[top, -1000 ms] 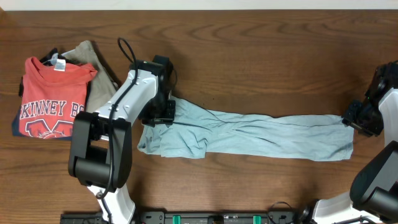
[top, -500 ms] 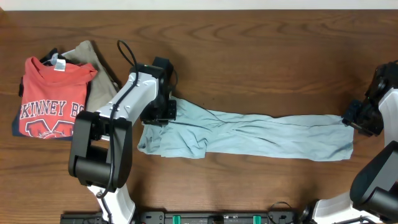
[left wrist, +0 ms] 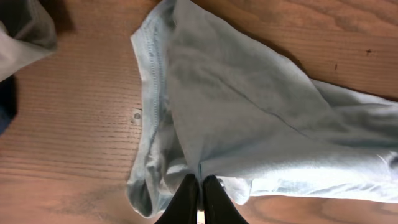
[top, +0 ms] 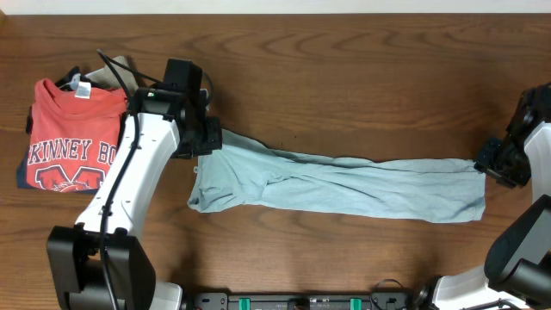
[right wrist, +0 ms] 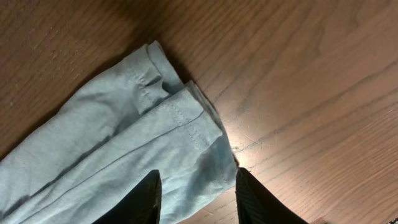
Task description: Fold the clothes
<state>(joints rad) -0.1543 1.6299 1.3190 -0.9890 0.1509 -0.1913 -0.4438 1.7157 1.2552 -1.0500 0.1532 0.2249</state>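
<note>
The pale blue-grey garment (top: 344, 185) lies on the table (top: 344, 77) as a long, loosely creased band running left to right across the middle. Its wider left end reaches the left gripper (top: 205, 140) and its narrow right end reaches the right gripper (top: 498, 164). In the left wrist view the left fingers (left wrist: 185, 200) are pressed together, pinching a fold of the fabric at the garment's far left corner; the cloth fans out from that pinch, with a stitched hem curling along its side. In the right wrist view the right fingers (right wrist: 144, 196) stand apart, with the hemmed end of the garment lying flat on the wood between them; I cannot tell whether they press on it. At the far left of the table, well apart from the garment, a red T-shirt (top: 73, 138) with white lettering lies folded, an olive-tan garment (top: 120, 71) showing from behind it
</note>
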